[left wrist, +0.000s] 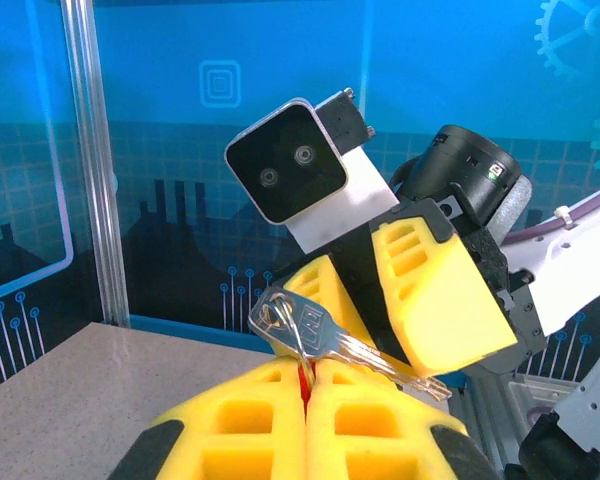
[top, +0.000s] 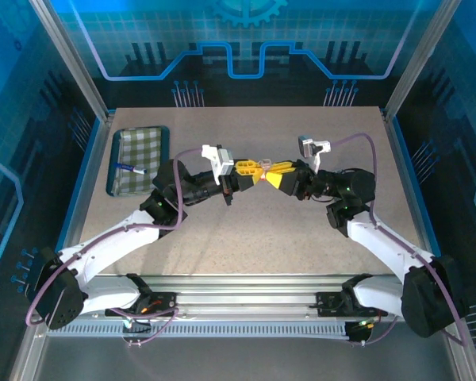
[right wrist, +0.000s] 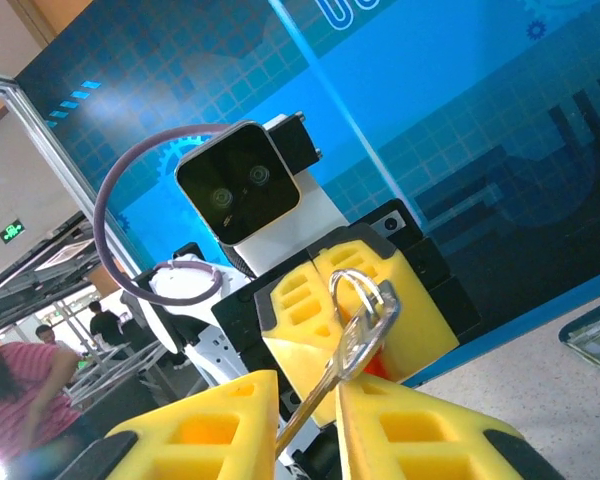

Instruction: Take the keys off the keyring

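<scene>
From above, the left gripper (top: 258, 167) meets the right gripper (top: 271, 171) nose to nose over the table (top: 246, 238). What sits between them is too small to read. A tray (top: 147, 147) holding a pen (top: 129, 167) lies well left of the left gripper.

From the left wrist, that gripper's fingers are pressed tight on the red keyring (left wrist: 303, 385), with the keys (left wrist: 325, 340) just above them.

From the right wrist, the right gripper's fingers stand slightly apart, a key's shank in the gap.
</scene>
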